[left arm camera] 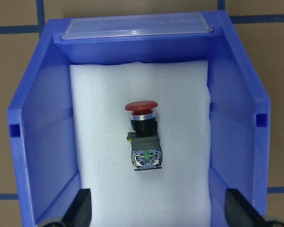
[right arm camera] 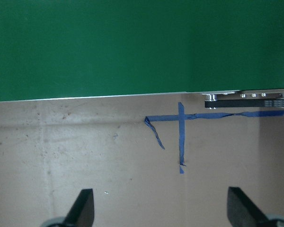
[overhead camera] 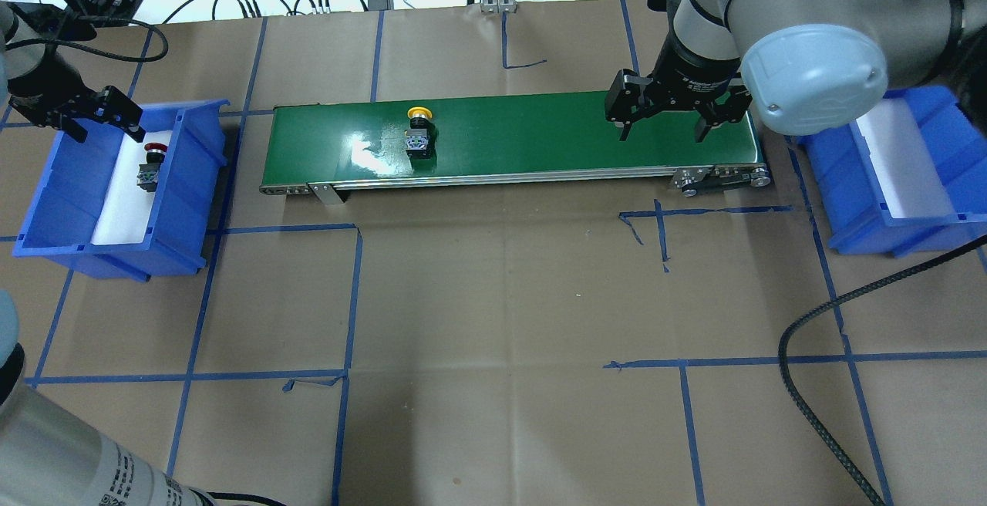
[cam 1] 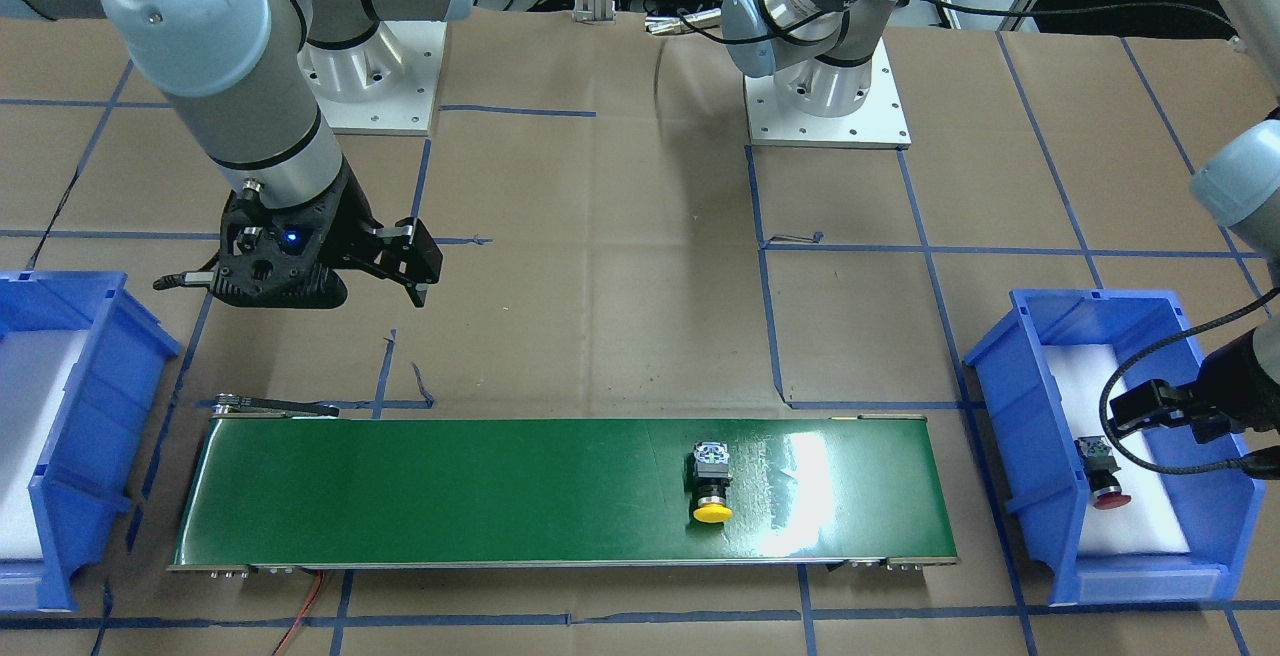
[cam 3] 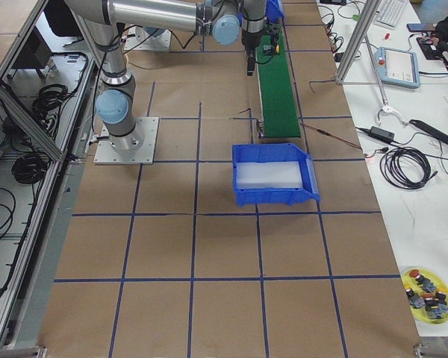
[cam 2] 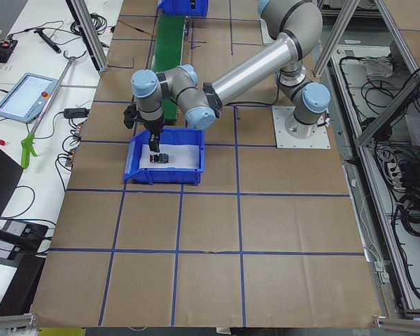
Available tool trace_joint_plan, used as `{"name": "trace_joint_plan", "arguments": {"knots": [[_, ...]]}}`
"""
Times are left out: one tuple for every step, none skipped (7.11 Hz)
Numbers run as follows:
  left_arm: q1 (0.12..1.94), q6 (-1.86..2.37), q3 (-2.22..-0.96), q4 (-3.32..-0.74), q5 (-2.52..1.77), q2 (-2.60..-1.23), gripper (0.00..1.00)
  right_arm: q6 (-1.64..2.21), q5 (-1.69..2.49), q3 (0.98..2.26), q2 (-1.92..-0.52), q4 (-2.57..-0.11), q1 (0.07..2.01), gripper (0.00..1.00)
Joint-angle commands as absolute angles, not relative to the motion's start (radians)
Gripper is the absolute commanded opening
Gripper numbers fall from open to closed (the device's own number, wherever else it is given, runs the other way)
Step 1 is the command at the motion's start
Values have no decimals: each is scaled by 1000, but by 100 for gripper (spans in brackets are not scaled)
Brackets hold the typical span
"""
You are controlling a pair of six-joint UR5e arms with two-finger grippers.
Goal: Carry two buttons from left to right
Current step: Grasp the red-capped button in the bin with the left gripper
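Observation:
The yellow button (overhead camera: 419,132) lies on its side on the green conveyor belt (overhead camera: 540,136), left of the belt's middle; it also shows in the front view (cam 1: 712,482). The red button (left arm camera: 143,137) lies on white foam in the left blue bin (overhead camera: 193,182), cap towards the far side, and shows in the overhead view (overhead camera: 149,166). My left gripper (overhead camera: 104,122) hangs open and empty above that bin, its fingertips (left arm camera: 80,208) straddling the near end of the foam. My right gripper (overhead camera: 663,129) is open and empty above the table in front of the belt's right end; the right wrist view shows its fingertips (right arm camera: 83,205) over brown paper.
A second blue bin (overhead camera: 848,197) with white foam stands past the belt's right end. A black cable (overhead camera: 810,382) loops over the table at front right. Both arm bases (cam 1: 825,96) sit in front of the belt. Blue tape lines cross the brown paper.

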State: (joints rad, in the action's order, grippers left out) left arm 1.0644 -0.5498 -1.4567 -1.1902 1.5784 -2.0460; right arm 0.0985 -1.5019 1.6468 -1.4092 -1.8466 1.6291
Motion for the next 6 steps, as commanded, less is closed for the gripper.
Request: {"name": "trace_joint_plan", "arguments": {"knots": [[1065,-548,-1462,-1138,1577,-2092,100,97,-1499,1635,-1362,-1890,1629,100],[1065,-548,-1463,-1114,1578,-2121,100,95,-1497,1631,-1345,-1917,1629,100],[1065,-546,-1463,-1095,1580,-2147,100,94,-1497,1629,-1332,-1943,1629,100],[1066,-545,-1463,-1094,1580,-2161,100,92,-1499,1629,-1321,-1950,1629,100],[1066,-545,-1463,-1086,1582,-2170,100,94,-1499,1628,-1310,-1959,1629,100],[1068,-548,-1463,-1071,1582,-2190,99,98,-1497,1628,-1304,-1965,1629,100]]}}
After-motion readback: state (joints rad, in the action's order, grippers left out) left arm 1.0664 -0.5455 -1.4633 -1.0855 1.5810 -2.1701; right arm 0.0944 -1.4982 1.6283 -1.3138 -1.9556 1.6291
